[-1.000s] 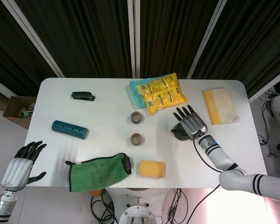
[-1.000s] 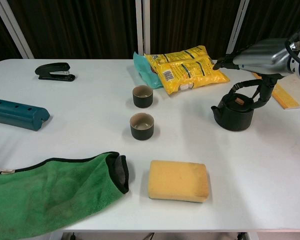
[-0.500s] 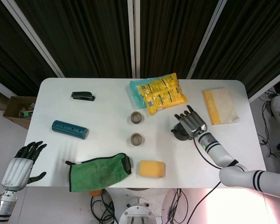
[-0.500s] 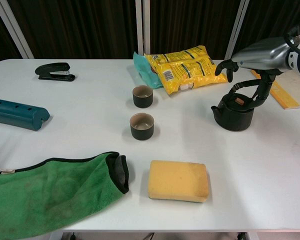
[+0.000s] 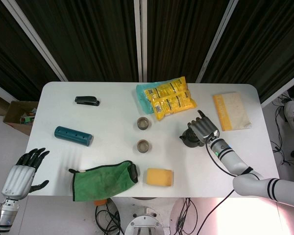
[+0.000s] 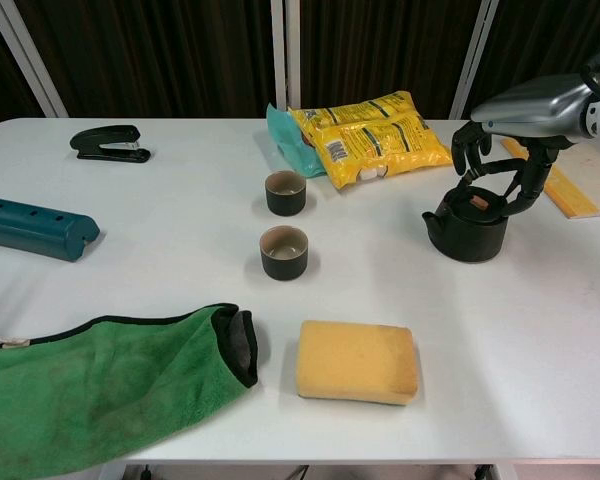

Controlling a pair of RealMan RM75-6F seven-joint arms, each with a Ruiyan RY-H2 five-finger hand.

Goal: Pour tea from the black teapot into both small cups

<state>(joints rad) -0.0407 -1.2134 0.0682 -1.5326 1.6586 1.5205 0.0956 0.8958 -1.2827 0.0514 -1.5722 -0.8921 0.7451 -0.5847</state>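
The black teapot (image 5: 187, 139) (image 6: 467, 232) stands on the white table (image 5: 108, 117), right of the middle. My right hand (image 5: 204, 129) (image 6: 525, 108) is over it, fingers curled down around the arched handle and the thumb on the right side. Two small dark cups stand to the teapot's left: the far cup (image 5: 143, 123) (image 6: 285, 192) and the near cup (image 5: 143, 145) (image 6: 284, 251), both upright. My left hand (image 5: 23, 168) hangs beyond the table's near left corner, fingers spread, holding nothing.
A yellow sponge (image 6: 357, 361) and a green cloth (image 6: 100, 380) lie along the near edge. Yellow snack bags (image 6: 375, 135) sit behind the cups. A stapler (image 6: 110, 142) and a teal cylinder (image 6: 35, 228) are at the left, a yellow pad (image 5: 231, 111) at the far right.
My right hand's fingers, stretched flat above the teapot a second ago, have curled down around its handle. The teapot, cups and left hand have not moved.
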